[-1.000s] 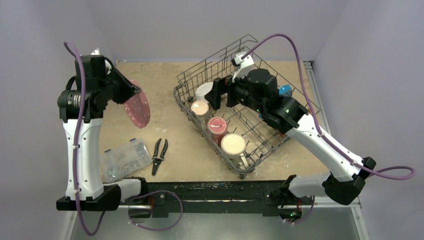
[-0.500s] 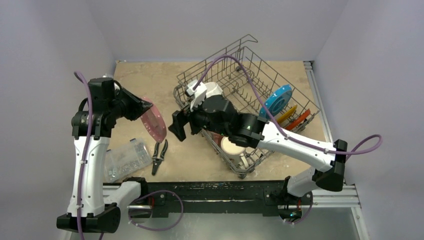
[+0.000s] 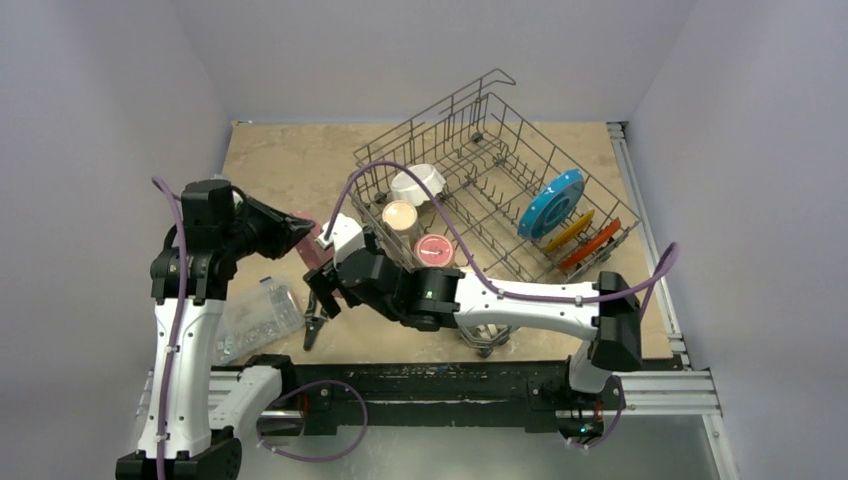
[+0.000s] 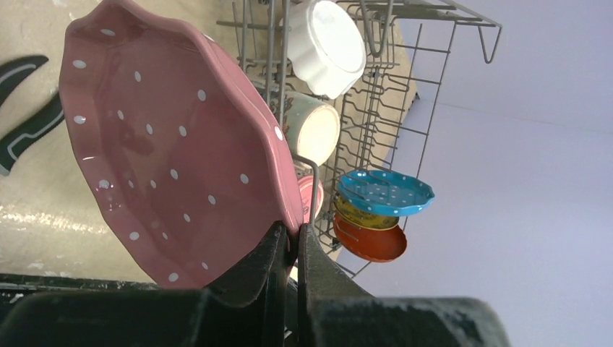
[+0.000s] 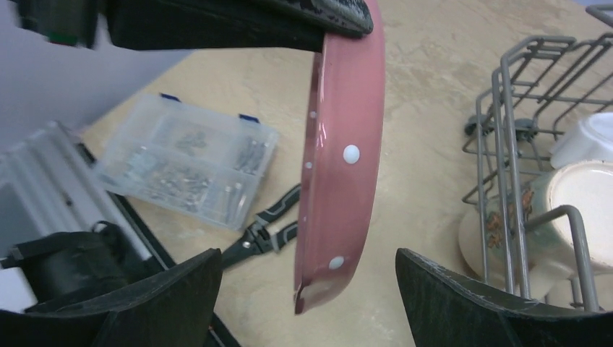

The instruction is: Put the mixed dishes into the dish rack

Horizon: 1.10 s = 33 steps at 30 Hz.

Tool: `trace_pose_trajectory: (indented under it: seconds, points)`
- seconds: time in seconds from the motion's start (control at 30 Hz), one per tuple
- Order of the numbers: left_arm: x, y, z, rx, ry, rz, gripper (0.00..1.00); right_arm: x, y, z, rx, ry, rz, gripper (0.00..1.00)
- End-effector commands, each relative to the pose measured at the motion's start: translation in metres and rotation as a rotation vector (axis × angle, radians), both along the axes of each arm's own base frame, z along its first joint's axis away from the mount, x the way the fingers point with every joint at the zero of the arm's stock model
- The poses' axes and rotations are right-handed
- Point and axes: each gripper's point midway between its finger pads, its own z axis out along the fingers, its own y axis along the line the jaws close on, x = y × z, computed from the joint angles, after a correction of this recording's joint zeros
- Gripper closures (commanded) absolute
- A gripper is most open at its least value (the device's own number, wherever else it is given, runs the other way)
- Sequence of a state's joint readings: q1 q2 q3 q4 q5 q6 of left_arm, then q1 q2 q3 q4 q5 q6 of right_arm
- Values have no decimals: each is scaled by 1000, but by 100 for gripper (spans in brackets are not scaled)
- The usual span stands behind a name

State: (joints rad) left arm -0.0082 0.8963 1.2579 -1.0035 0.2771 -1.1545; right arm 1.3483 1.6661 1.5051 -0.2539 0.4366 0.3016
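Reaching low across the beige worktop [image 3: 290,160], the right arm stretches leftward. Its right hand [image 5: 311,289] is spread wide, and the pink dotted plate [image 5: 340,152] hangs edge-on between the fingers, touching neither. The left arm stands tall with a bent elbow, its left hand [image 4: 291,235] clamped on the plate's rim. Past the right hand lie pliers [image 5: 264,231] and a clear parts box [image 5: 188,163]. The dish rack [image 3: 440,125] sits to its right, and pale lilac walls close in the space. A second ago the right hand was above the rack and the plate was held farther left.
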Motion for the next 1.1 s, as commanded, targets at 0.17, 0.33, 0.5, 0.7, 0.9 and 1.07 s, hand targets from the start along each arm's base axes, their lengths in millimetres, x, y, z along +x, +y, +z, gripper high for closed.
trace_pose_trajectory:
  seconds: [0.17,0.33,0.5,0.7,0.9,1.07]
  points:
    - [-5,-15,36,-129,-120,-15,100,30,13,13,10,-150,-179,34]
    - [-10,-16,29,-147,-87,-7,100,27,23,17,32,-211,-100,100]
    - [-19,-18,13,-172,12,-1,100,28,20,35,59,-297,-73,100]
    - [-12,-28,3,-246,45,-21,69,24,19,57,102,-376,-22,100]
    - [-5,-29,15,-236,-13,-45,52,23,21,61,108,-402,0,100]
    - [-7,-30,7,-226,14,-60,53,27,12,70,107,-463,-16,100]
